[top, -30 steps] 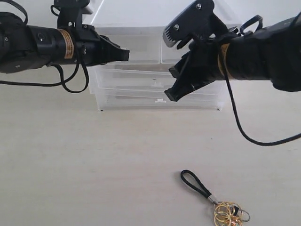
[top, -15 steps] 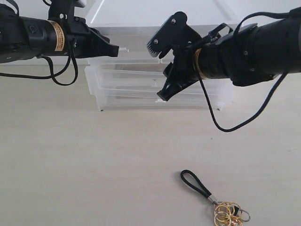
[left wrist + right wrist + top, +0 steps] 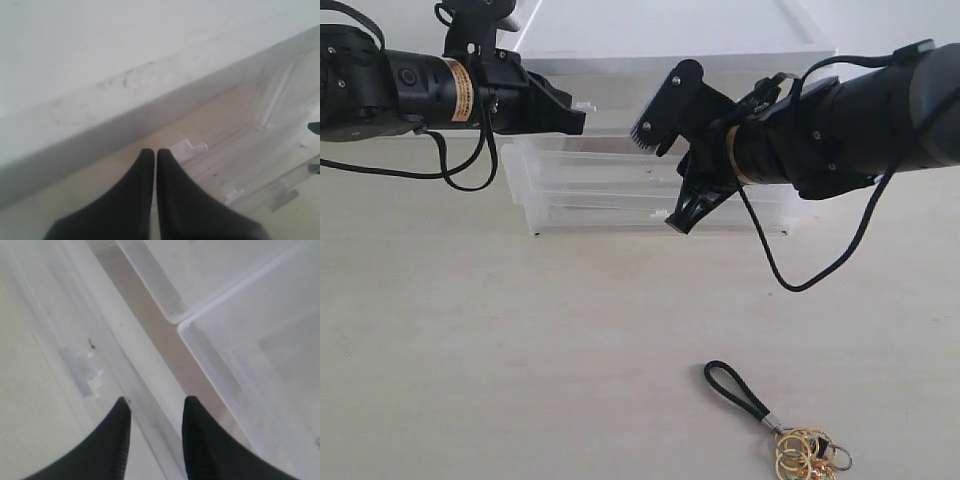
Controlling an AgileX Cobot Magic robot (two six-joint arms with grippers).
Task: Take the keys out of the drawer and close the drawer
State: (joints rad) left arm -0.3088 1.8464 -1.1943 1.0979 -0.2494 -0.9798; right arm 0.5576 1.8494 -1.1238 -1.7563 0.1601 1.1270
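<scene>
Keys [image 3: 775, 422]: flat on the bench [image 3: 470, 340], near its front edge and right of middle. The black strap loop points toward the cabinet [image 3: 650, 35]; the gold rings are bunched at the end nearest the edge. They are well apart from both arms.

Drawer [image 3: 585, 170]: middle tier, standing out a little from the cabinet front, not shut. The cabinet sits at the far side of the bench.

Right hand [image 3: 658, 180]: fingers apart, nothing clamped, set at the drawer's front. In the right wrist view the drawer's front wall runs between the fingertips [image 3: 122, 405]. Contact: cannot tell.

Left hand [image 3: 582, 118]: fingers pressed together and empty, held at the top tier just beside a small tab handle [image 3: 192, 147].
</scene>
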